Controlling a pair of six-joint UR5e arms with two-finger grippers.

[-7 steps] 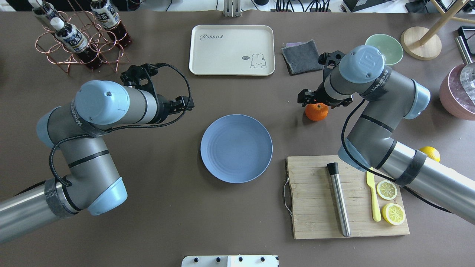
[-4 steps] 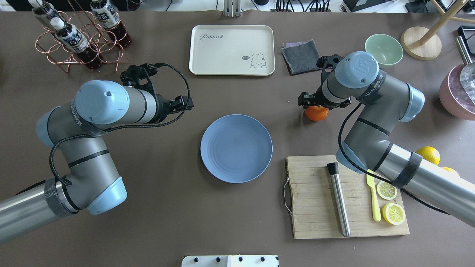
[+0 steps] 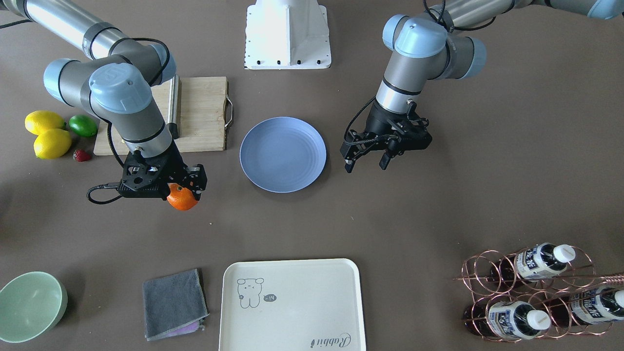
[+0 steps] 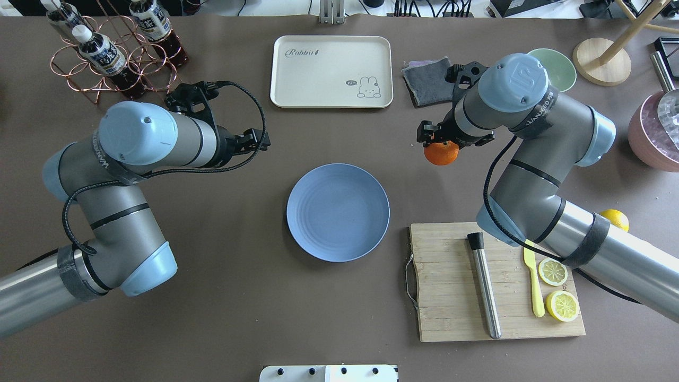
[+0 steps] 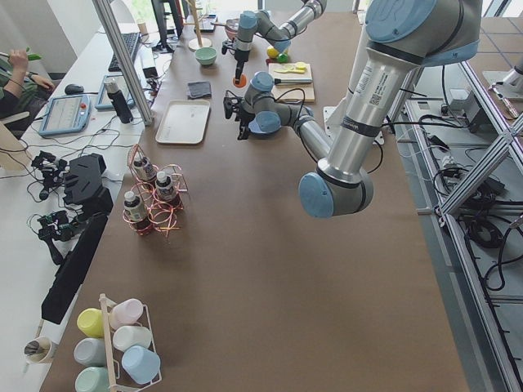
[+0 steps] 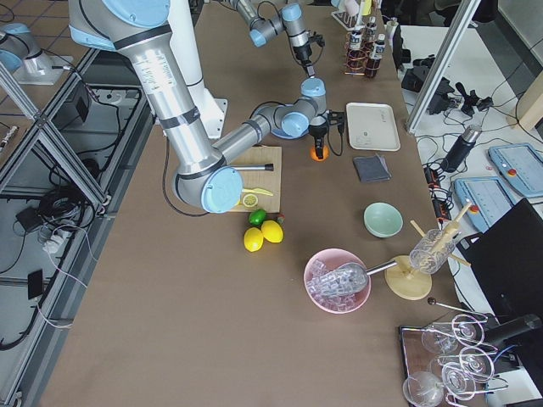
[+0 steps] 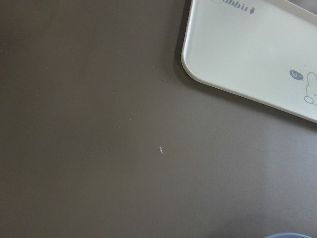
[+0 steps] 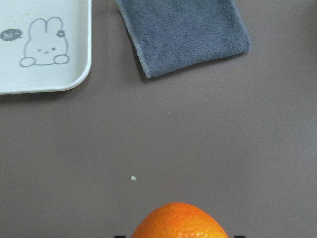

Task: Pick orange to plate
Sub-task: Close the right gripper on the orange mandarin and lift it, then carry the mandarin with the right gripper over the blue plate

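The orange is probably light and firm, with a dimpled skin that grips well. Because it is round, the safest hold is across its widest middle. The right gripper has its fingers closed on it there, well apart from the plate. The fruit is small, round and bright orange. The left gripper hangs open and empty.

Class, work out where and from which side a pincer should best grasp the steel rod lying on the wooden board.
Probably the middle of the steel rod, from straight above, with fingers across its width: it lies flat on the wooden board, long and thin.
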